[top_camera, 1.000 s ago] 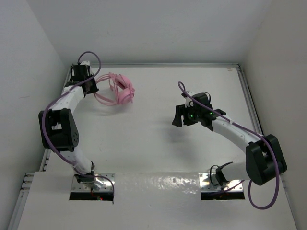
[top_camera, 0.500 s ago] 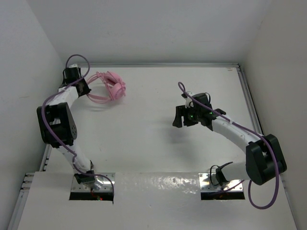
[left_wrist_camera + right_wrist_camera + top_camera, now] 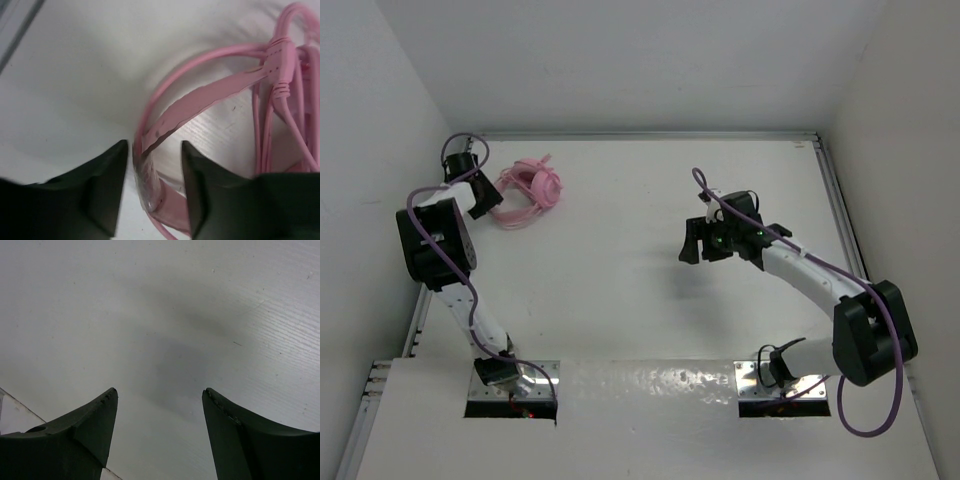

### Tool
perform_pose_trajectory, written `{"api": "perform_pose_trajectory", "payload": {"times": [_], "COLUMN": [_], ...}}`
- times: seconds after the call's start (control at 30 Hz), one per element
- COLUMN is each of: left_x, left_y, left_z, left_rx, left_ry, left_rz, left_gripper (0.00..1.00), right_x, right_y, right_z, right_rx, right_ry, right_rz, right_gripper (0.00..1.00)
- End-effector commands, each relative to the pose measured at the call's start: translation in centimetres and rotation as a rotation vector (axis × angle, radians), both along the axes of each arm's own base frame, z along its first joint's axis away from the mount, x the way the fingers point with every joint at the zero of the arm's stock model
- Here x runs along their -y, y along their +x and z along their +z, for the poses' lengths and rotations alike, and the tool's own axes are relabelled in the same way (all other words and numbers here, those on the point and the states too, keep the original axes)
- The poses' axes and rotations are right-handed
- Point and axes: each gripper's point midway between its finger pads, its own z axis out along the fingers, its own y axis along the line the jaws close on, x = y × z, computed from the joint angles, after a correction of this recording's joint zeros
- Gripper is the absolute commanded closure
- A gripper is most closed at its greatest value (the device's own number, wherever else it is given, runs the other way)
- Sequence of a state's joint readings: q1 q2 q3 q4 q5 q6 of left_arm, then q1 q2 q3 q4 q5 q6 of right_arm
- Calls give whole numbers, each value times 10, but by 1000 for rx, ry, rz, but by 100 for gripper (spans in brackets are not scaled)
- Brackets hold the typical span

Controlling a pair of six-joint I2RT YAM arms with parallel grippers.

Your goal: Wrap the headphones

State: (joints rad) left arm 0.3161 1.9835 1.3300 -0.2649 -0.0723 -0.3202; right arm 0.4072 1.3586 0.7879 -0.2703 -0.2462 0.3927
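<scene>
Could snag and unravel the headphones point(image 3: 525, 187) at 10 o'clock if pulled away crooked, with left gripper point(image 3: 153, 146) narrowly parted astride the headband point(image 3: 200, 102) and right gripper point(image 3: 160, 392) wide, empty.

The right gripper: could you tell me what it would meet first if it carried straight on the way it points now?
Most likely the bare table: the right gripper, jaws open, points down at white surface with nothing in between, though its height is unclear.
</scene>
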Motion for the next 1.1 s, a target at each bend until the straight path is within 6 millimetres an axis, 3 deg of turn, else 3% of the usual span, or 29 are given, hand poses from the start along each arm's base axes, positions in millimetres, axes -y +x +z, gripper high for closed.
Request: {"api": "perform_pose_trajectory", "payload": {"times": [0.0, 0.07, 0.2, 0.27, 0.37, 0.4, 0.47, 0.5, 0.57, 0.6, 0.63, 0.67, 0.7, 0.73, 0.8, 0.87, 0.93, 1.07], "left_x": [-14, -17, -23, -25, -25, -25, -22, -22, -18, -15, -13, -10, -8, -8, -7, 0, 0, 13], "left_y": [28, 24, 17, 13, 6, 1, -15, -25, -53, -68, -82, -104, -120, -144, -172, -203, -228, -244], "left_z": [42, 44, 62, 81, 119, 137, 146, 163, 154, 169, 163, 140, 147, 121, 112, 85, 67, 70], "left_rx": [134, 121, 130, 153, 182, 204, 163, 177, 92, 98, 63, -17, -12, -104, -166, -249, -328, -290], "left_ry": [61, 75, 105, 120, 180, 203, 245, 278, 324, 369, 386, 409, 447, 462, 503, 509, 530, 531], "left_rz": [31, 43, 59, 46, -6, -17, -76, -90, -157, -191, -218, -280, -291, -318, -355, -412, -451, -502], "left_gripper": [53, 41, 33, 32, 30, 29, 29, 29, 29, 29, 29, 28, 27, 24, 24, 24, 24, 23], "right_x": [-6, -5, -1, 10, 22, 32, 46, 51, 62, 67, 74, 77, 87, 90, 96, 98, 98, 103], "right_y": [16, 17, 18, 23, 23, 21, 17, 13, -3, -9, -20, -26, -34, -37, -44, -47, -52, -65], "right_z": [31, 36, 43, 44, 52, 54, 52, 55, 41, 36, 28, 24, 16, 13, 13, 14, 16, 20], "right_rx": [87, 101, 123, 137, 159, 167, 166, 176, 132, 118, 98, 84, 75, 72, 73, 75, 79, 61], "right_ry": [31, 33, 19, -18, -53, -81, -122, -127, -162, -171, -187, -191, -222, -232, -254, -257, -245, -248], "right_rz": [5, 5, -15, -70, -128, -172, -229, -242, -266, -296, -303, -325, -349, -354, -349, -344, -345, -348], "right_gripper": [32, 32, 31, 29, 16, 1, 1, 1, 1, 1, 1, 1, 1, 1, 1, 1, 1, 1]}}
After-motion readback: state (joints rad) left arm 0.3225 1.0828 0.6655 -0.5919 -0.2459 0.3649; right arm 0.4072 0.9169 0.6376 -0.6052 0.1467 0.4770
